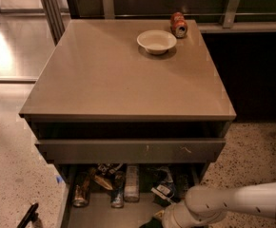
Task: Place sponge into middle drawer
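The arm point(252, 201) is white, smooth and round, like a fat pipe. Just right of the gripper it swells into a big round joint point(202, 204), pale and a little shiny. A short white piece runs from there to the gripper point(161, 219), which sits at the arm's left end, mostly cut off by the bottom edge.

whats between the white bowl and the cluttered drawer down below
In the camera view: bare tabletop, then the scratched drawer front. The pincer sits at the bottom edge, over the middle drawer.
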